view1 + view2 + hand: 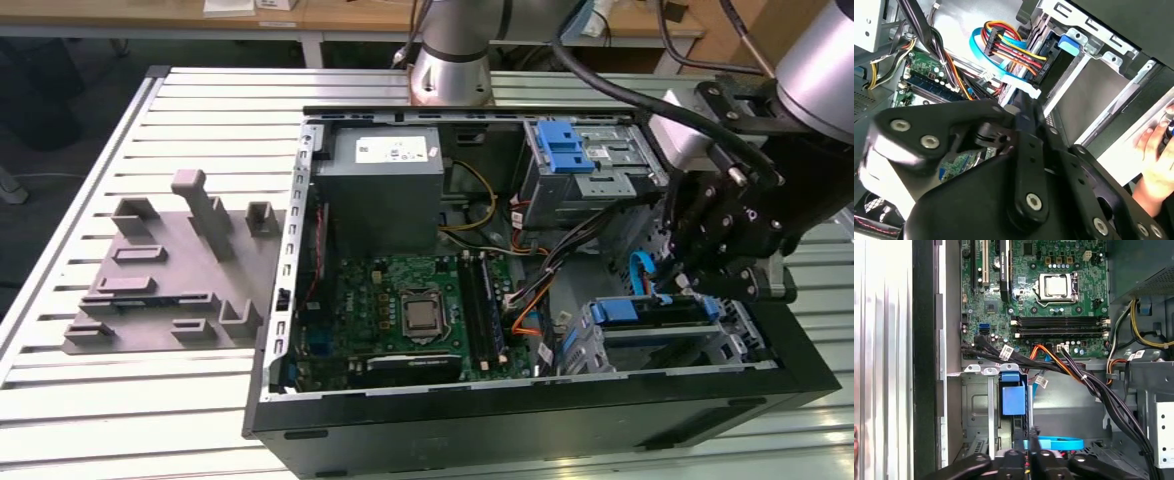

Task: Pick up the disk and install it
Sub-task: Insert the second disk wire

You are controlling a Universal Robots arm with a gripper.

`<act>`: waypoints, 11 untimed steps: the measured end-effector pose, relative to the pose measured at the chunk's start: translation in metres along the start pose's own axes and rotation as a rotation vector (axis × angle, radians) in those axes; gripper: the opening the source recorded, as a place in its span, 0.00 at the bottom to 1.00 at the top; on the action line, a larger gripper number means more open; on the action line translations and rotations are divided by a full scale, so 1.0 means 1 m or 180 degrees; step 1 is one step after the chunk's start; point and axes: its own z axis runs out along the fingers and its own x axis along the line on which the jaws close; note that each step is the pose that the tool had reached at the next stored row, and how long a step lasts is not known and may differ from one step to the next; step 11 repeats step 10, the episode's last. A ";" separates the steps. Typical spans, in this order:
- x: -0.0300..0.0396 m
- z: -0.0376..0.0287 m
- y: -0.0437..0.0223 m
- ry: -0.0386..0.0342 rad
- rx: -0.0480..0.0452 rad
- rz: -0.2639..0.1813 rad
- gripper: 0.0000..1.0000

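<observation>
Blue-bracketed silver disk (pixel 650 312) sits in the drive cage at the black computer case's (pixel 534 430) corner; black claw (pixel 714 280), fingers pressed together, hovers above. Orange-and-black cables (pixel 1074 372) alongside may snag.

Claw (pixel 714 285): fingertips hidden behind its own linkage. Hand (pixel 1159 150) (blurred): cut off by the frame's edge.

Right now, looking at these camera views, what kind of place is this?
Most likely a robotics lab or test bench for computer assembly. An open desktop computer case with its motherboard exposed lies on a slatted metal table, a grey fixture block sits beside it, and wooden workbenches stand behind.
</observation>
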 end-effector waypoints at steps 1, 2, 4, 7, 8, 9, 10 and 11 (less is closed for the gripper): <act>0.0000 -0.0002 0.0000 -0.0001 0.0000 0.0000 0.11; 0.0000 -0.0002 0.0000 -0.0001 -0.0001 0.0000 0.11; 0.0000 -0.0002 0.0000 -0.0001 -0.0001 0.0000 0.11; 0.0000 -0.0004 0.0000 0.0000 -0.0001 0.0000 0.11; 0.0000 -0.0004 0.0000 0.0000 -0.0001 0.0000 0.11; 0.0000 -0.0004 0.0000 0.0000 -0.0001 0.0000 0.11; 0.0000 -0.0003 0.0000 0.0000 -0.0001 0.0000 0.11; 0.0000 -0.0003 0.0000 0.0000 -0.0001 0.0000 0.11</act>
